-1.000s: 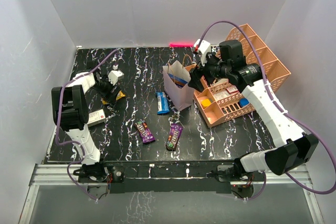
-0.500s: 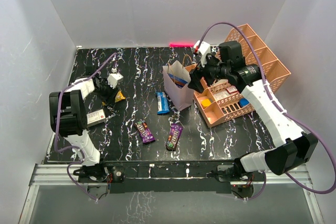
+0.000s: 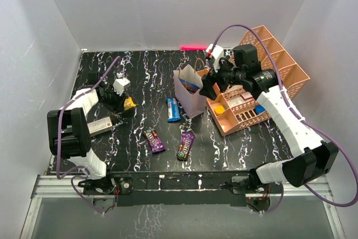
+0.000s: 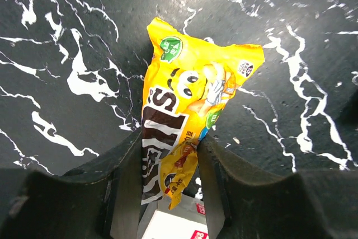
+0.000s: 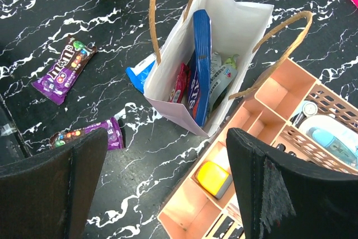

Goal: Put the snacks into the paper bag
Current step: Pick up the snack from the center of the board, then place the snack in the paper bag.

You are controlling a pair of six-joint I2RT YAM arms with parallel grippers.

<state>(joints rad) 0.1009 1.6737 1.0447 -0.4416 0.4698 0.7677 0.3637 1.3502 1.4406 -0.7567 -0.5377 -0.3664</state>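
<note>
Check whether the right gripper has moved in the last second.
No. The right gripper still hangs open beside the top of the paper bag, at the same spot against the near corner of the pink tray.

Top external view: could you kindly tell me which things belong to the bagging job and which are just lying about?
Job: paper bag, yellow packet, blue packet, purple packet, second purple packet, blue bar inside the bag.
Lying about: pink organiser trays and their contents.
</note>
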